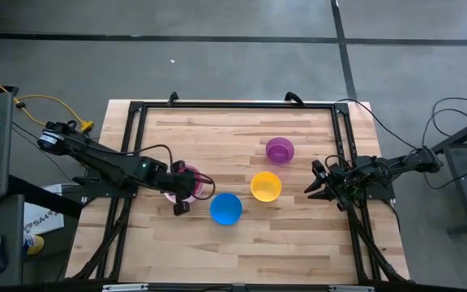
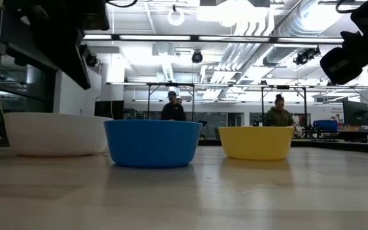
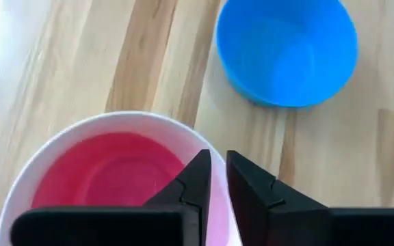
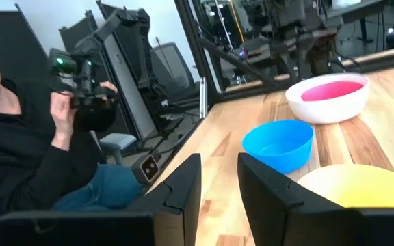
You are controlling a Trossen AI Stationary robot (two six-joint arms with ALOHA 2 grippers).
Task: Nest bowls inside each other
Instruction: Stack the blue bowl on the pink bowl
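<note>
two bowls are nested at left: pink [image 3: 108, 171] in white [image 3: 60, 147], the left gripper [image 3: 217, 179] above them, empty, fingers nearly shut. blue [image 1: 225, 208], yellow [image 1: 266, 186] and purple [image 1: 280, 150] sit apart, smooth round plastic. right gripper [image 1: 319, 185] waits, parted, holding nothing.

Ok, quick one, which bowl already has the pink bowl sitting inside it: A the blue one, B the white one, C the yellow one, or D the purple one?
B: the left wrist view shows the pink bowl nested in the white bowl, with the left gripper well above it, while the blue bowl stands empty.
</note>
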